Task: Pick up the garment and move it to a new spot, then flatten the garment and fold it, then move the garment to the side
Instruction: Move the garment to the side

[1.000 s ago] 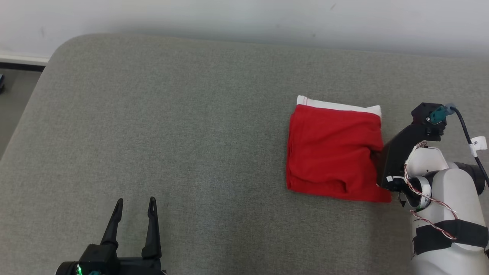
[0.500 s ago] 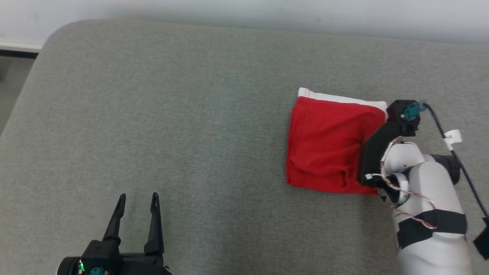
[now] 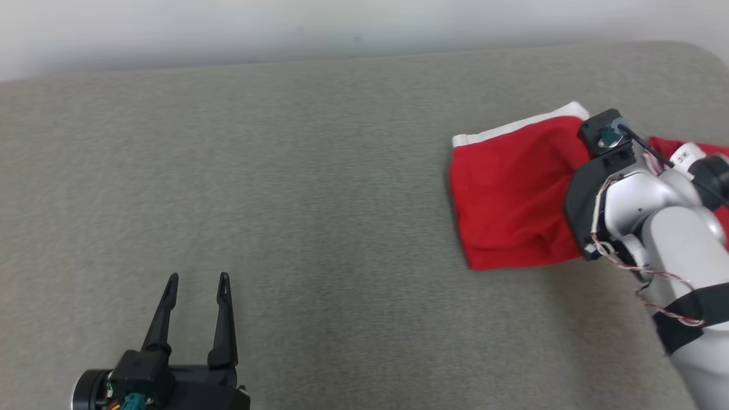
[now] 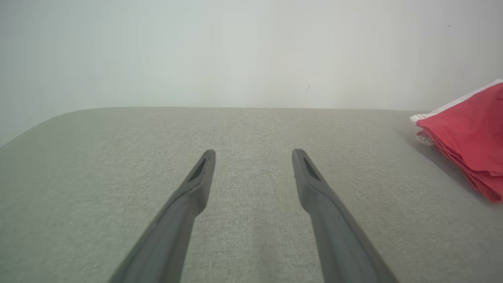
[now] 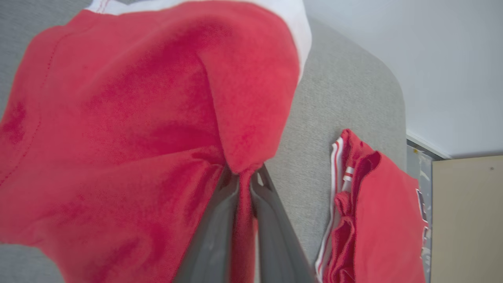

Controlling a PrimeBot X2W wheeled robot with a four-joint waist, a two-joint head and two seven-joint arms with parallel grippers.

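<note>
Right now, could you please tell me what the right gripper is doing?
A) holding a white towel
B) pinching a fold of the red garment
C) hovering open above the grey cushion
B: in the right wrist view the right gripper is shut on a bunched fold of the red garment.

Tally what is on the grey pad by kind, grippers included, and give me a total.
Red garments: 2, the folded garment and a second red garment lying beside it.
Grippers: 2, the left gripper open over bare pad, the right gripper shut on the folded garment's edge.
Total: 4
</note>
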